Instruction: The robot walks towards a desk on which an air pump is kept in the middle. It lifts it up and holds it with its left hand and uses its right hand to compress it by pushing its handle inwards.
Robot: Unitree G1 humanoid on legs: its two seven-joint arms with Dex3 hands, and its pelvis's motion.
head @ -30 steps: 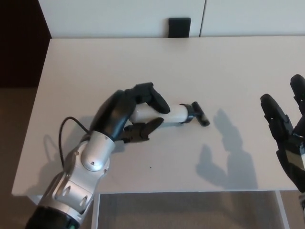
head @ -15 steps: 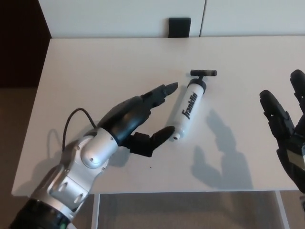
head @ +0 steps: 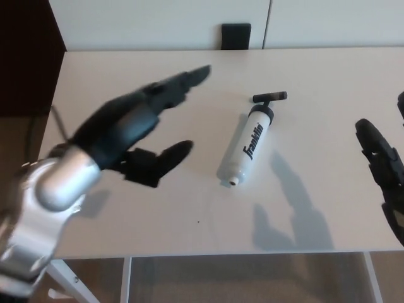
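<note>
Near the middle of the white desk [head: 303, 76] lies the air pump [head: 247, 146], flat on its side and touched by neither hand. Its body is a white cylinder set on a slant: the nozzle end points toward the desk's near edge and slightly to the robot's left, while the handle end points away toward the far edge. Black lettering reading "Franklin" runs along the barrel. A black collar caps the far end of the cylinder, and from it a short black stem leads to the T-shaped handle [head: 270, 97], a black crossbar lying roughly level across the picture. The near end narrows to a small round opening with a dark centre.

The left hand [head: 142, 136] hangs over the desk's left part, well apart from the pump, empty and released: two thick black fingers reach toward the far edge, and the thumb [head: 165, 160] juts out below them toward the pump. Its silver wrist and forearm blur in the lower left corner.

The right hand [head: 384, 173] shows only partly at the right edge, black fingers spread and holding nothing, also clear of the pump. A soft shadow falls on the desk beside it.

A small black box [head: 235, 35] sits at the desk's far edge against the pale wall.
</note>
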